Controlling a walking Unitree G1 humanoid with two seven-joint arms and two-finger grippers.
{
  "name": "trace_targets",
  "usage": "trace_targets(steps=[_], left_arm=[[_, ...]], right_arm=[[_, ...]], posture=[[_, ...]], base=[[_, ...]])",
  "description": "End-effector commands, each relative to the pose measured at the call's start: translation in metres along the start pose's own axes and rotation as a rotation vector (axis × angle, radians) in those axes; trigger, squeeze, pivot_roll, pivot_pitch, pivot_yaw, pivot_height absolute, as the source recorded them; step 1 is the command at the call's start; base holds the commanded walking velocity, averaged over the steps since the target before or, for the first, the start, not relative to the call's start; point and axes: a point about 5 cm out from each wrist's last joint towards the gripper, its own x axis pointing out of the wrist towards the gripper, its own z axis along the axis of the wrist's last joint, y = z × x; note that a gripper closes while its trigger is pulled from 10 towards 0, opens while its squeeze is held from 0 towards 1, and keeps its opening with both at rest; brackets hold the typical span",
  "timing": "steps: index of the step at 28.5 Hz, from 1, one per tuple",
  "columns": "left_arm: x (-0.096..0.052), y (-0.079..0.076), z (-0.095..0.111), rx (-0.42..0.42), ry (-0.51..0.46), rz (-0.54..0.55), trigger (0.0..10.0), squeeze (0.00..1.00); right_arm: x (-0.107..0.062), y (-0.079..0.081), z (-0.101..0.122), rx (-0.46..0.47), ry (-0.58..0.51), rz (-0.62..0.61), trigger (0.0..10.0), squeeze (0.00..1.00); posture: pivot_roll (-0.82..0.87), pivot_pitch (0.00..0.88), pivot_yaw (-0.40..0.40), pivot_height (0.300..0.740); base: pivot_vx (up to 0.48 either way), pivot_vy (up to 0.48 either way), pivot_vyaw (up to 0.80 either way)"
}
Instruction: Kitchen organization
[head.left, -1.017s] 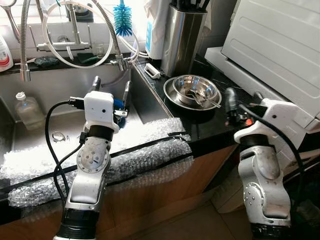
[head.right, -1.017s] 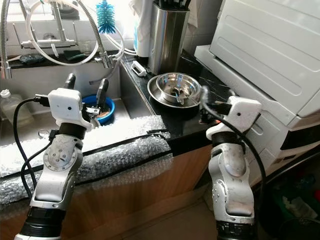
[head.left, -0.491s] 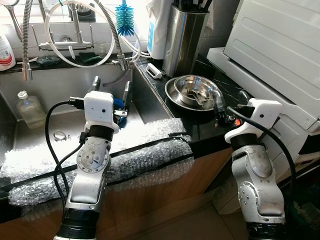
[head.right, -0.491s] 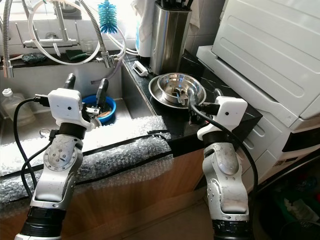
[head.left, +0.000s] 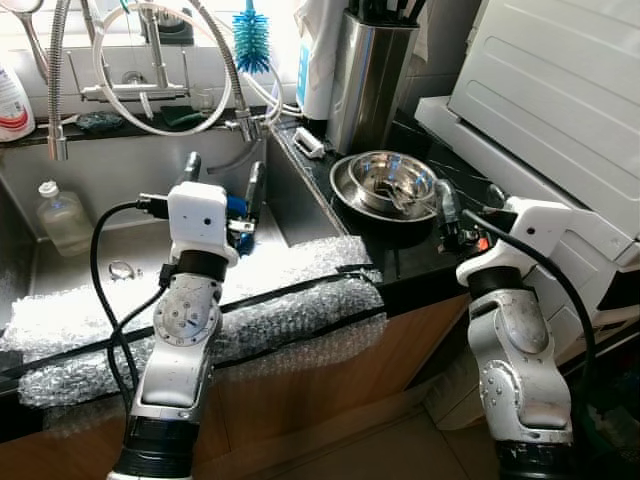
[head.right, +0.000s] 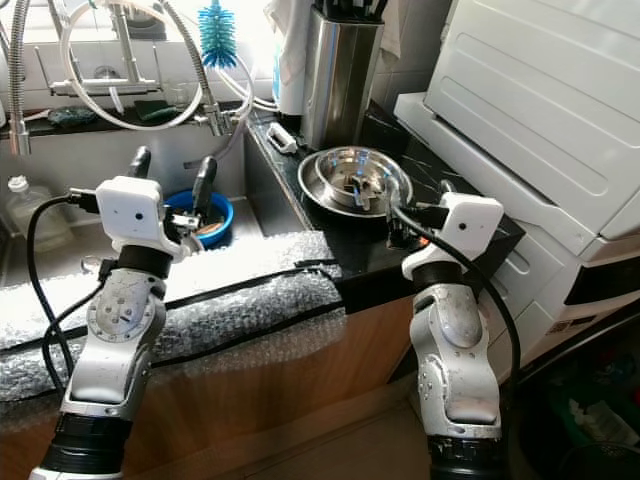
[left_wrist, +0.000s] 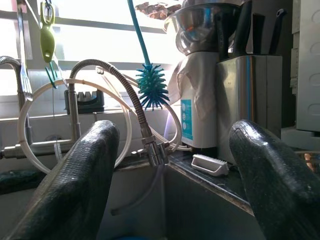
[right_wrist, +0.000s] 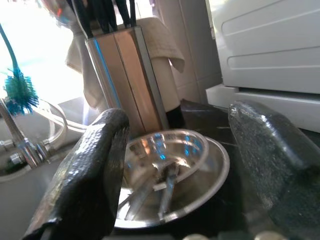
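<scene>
No legible labels; steel bowl on the counter holds utensils, right gripper spread just before it, left gripper spread above sink.

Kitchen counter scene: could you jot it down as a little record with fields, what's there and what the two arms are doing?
place: sink beside black counter
on counter: steel bowl holding utensils; knife block
in sink: blue bowl, bottle
sink edge: bubble wrap
left tool: open, above the sink, holding nothing
right tool: open, at the counter, aimed at the steel bowl
by the window: faucet, blue brush
</scene>
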Motion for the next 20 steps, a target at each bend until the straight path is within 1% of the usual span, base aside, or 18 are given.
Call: trace_targets(steps=[1,3,5,7,9,12,13,20], left_arm=[[0.004,-0.005,0.002,-0.007,-0.008,-0.013,10.0,0.0],[0.004,-0.005,0.002,-0.007,-0.008,-0.014,10.0,0.0],[0.004,-0.006,0.002,-0.009,-0.009,-0.015,10.0,0.0],[0.004,-0.006,0.002,-0.01,-0.009,-0.015,10.0,0.0],[0.004,-0.006,0.002,-0.01,-0.009,-0.015,10.0,0.0],[0.004,-0.006,0.002,-0.011,-0.009,-0.018,10.0,0.0],[0.004,-0.006,0.002,-0.011,-0.009,-0.018,10.0,0.0],[0.005,-0.007,0.002,-0.014,-0.008,-0.018,10.0,0.0]], right_arm=[[0.002,-0.005,-0.003,0.011,0.033,-0.021,10.0,0.0],[0.003,-0.004,-0.007,0.004,0.056,-0.002,10.0,0.0],[0.002,-0.001,-0.011,-0.01,0.078,0.044,10.0,0.0],[0.001,0.002,-0.012,-0.039,0.085,0.073,10.0,0.0],[0.0,0.004,-0.013,-0.042,0.087,0.09,10.0,0.0],[-0.001,0.003,-0.012,-0.112,0.08,0.079,10.0,0.0],[-0.001,0.003,-0.012,-0.112,0.08,0.079,10.0,0.0],[-0.001,0.002,-0.013,-0.209,0.074,0.079,10.0,0.0]], posture=[[0.0,0.0,-0.113,0.74],[0.0,0.0,-0.113,0.74],[0.0,0.0,-0.112,0.74],[0.0,0.0,-0.112,0.74],[0.0,0.0,-0.112,0.74],[0.0,0.0,-0.112,0.74],[0.0,0.0,-0.112,0.74],[0.0,0.0,-0.114,0.74]], base=[[0.0,0.0,0.0],[0.0,0.0,0.0],[0.0,0.0,0.0],[0.0,0.0,0.0],[0.0,0.0,0.0],[0.0,0.0,0.0],[0.0,0.0,0.0],[0.0,0.0,0.0]])
